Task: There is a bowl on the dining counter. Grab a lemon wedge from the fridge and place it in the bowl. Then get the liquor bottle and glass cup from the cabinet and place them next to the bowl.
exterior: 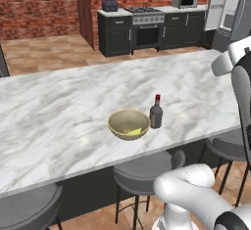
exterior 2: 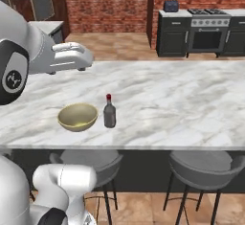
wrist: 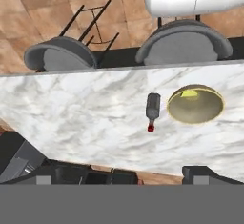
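Liquor bottle (exterior: pixel 156 112) stands upright just beside the bowl (exterior: pixel 128 124) holding the lemon wedge (exterior: pixel 133 132), near the dining counter's (exterior: pixel 59 111) stool-side edge; gripper's opening cannot be told

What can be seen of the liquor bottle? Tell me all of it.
The liquor bottle is small and dark grey, with a narrow neck and a red cap. It stands upright on the white marble dining counter, close beside the tan-yellow bowl; whether the two touch cannot be told. Nothing grips it. Its label, if any, is too small to make out.
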Tool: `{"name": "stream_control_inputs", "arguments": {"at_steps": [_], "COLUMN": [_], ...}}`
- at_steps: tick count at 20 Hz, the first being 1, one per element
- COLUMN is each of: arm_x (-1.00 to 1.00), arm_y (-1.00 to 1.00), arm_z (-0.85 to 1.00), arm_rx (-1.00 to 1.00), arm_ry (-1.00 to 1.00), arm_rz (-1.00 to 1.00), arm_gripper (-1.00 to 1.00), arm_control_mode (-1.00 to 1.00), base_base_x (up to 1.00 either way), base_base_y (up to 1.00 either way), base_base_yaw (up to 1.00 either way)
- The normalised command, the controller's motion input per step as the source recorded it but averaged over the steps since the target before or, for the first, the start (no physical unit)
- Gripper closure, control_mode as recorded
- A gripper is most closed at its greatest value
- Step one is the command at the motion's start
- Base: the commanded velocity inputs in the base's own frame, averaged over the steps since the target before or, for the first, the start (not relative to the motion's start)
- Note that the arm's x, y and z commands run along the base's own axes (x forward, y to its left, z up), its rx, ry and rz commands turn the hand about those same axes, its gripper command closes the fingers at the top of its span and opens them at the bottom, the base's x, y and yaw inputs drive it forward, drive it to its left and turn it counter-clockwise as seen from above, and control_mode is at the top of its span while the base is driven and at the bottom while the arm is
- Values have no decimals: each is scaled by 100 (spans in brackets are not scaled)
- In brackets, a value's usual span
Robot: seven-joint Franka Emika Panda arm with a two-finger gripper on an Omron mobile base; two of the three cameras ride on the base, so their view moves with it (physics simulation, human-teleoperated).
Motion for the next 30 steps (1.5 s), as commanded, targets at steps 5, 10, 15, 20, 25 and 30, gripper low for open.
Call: {"name": "stream_control_inputs", "arguments": {"at_steps": [5,10,15,20,25,30], "arm_x": [0,0,0,0,0,0], "arm_y": [0,0,0,0,0,0], "arm_z": [0,0,0,0,0,0], "arm_rx": [0,0,0,0,0,0], "arm_ry": [0,0,0,0,0,0], "arm_rz": [0,0,0,0,0,0], "arm_gripper": [-100,-100,-100,-100,-100,-100], "arm_control_mode": [100,100,100,100,100,100], "base_base_x": [0,0,0,0,1,0], "base_base_y": [-100,-100,-100,-100,-100,-100], "base_base_yaw": [-9,-7,-6,-5,-2,-1]}}
